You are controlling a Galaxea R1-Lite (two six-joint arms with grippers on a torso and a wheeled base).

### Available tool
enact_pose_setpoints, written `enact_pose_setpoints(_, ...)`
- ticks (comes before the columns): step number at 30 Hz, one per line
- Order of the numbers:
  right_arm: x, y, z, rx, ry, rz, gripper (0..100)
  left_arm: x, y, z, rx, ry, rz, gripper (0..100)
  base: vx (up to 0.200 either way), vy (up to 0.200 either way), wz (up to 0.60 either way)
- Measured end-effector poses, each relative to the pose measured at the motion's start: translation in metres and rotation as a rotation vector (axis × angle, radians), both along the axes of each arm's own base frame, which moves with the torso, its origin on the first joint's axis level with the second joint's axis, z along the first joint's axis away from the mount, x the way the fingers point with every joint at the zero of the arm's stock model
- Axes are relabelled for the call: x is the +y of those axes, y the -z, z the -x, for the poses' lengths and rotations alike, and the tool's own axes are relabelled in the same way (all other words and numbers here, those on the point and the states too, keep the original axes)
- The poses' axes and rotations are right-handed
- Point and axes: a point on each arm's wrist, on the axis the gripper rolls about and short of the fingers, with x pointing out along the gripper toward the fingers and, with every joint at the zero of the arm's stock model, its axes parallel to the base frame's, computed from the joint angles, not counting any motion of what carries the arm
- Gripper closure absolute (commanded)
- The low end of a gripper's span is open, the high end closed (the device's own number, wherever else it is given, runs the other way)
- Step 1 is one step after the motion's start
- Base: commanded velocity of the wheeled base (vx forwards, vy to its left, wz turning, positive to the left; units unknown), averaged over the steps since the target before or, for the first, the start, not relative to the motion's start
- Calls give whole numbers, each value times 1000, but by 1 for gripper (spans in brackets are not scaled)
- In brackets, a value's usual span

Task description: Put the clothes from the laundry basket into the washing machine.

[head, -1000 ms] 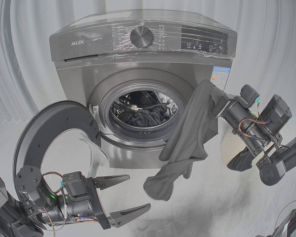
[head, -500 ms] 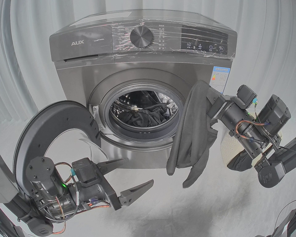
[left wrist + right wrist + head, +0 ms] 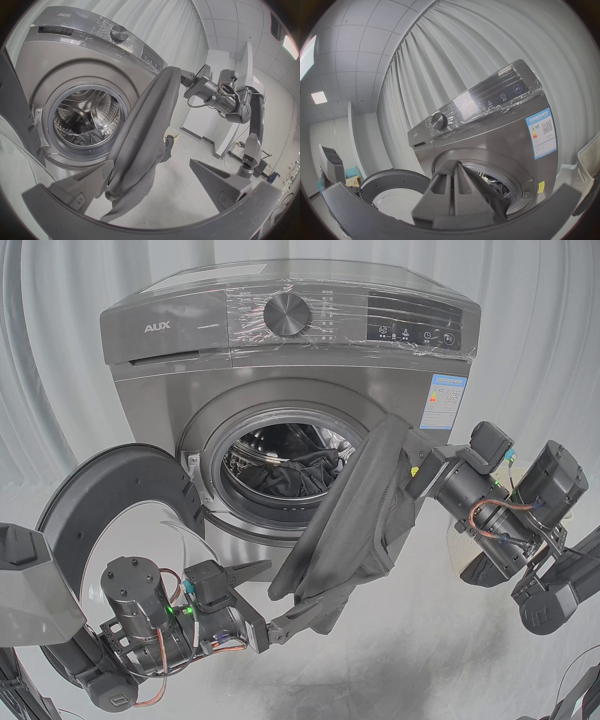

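The right claw (image 3: 454,175) pinches the dark garment (image 3: 350,515) by its top, just beside the washer (image 3: 287,384) mouth, ready to feed the drum (image 3: 287,459). The left claw (image 3: 150,162), spread, sits at the hanging tail, seemingly touching it, likely to gather it in.

Dark garment (image 3: 353,515) hangs before the open washing machine (image 3: 162,396).

The washing machine (image 3: 169,396) is metallic grey with a blue-and-white label (image 3: 442,401), the hanging garment (image 3: 350,515) plain dark grey, the clothes in the drum (image 3: 294,474) black, the laundry basket (image 3: 465,534) cream.
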Motion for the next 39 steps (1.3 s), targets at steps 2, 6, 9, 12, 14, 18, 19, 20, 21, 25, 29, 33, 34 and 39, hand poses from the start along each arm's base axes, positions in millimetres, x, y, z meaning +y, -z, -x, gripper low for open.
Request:
enact_pose_setpoints(2, 4, 2, 2, 15, -2, 7, 100, 0, 1, 0, 3, -1, -4, 0, 0, 0, 0)
enact_pose_setpoints(6, 11, 5, 8, 31, -23, 16, 100, -1, 3, -1, 8, 0, -8, 0, 0, 0, 0)
enact_pose_setpoints(9, 14, 6, 9, 37, -30, 20, 100, -1, 5, -1, 12, 0, -13, 0, 0, 0, 0)
enact_pose_setpoints(12, 16, 7, 11, 40, -37, 21, 100, -2, 8, -2, 19, -11, -23, 0, 0, 0, 0)
enact_pose_setpoints(14, 15, 8, 11, 44, -35, 23, 100, -3, 10, -2, 23, -14, -29, 0, 0, 0, 0)
enact_pose_setpoints(18, 16, 12, 12, 58, -31, 32, 100, -6, 12, -6, 24, -16, -30, 0, 0, 0, 0)
enact_pose_setpoints(19, 16, 14, 12, 65, -31, 37, 100, -7, 13, -6, 25, -15, -30, 0, 0, 0, 0)
enact_pose_setpoints(20, 16, 15, 12, 68, -32, 39, 100, -7, 13, -7, 25, -16, -30, 0, 0, 0, 0)
enact_pose_setpoints(21, 17, 16, 13, 71, -34, 42, 100, -8, 14, -8, 24, -16, -29, 0, 0, 0, 0)
enact_pose_setpoints(25, 16, 20, 13, 83, -36, 49, 100, -10, 15, -9, 26, -17, -31, 0, 0, 0, 0)
enact_pose_setpoints(29, 17, 23, 16, 96, -47, 54, 100, -11, 18, -8, 37, -11, -39, 0, 0, 0, 0)
enact_pose_setpoints(33, 16, 26, 18, 104, -53, 58, 100, -16, 24, -7, 49, 5, -51, 0, 0, 0, 0)
enact_pose_setpoints(34, 16, 26, 18, 104, -55, 58, 100, -18, 25, -7, 50, 11, -52, 0, 0, 0, 0)
enact_pose_setpoints(39, 15, 28, 20, 113, -60, 52, 100, -27, 28, -4, 53, 29, -57, 0, 0, 0, 0)
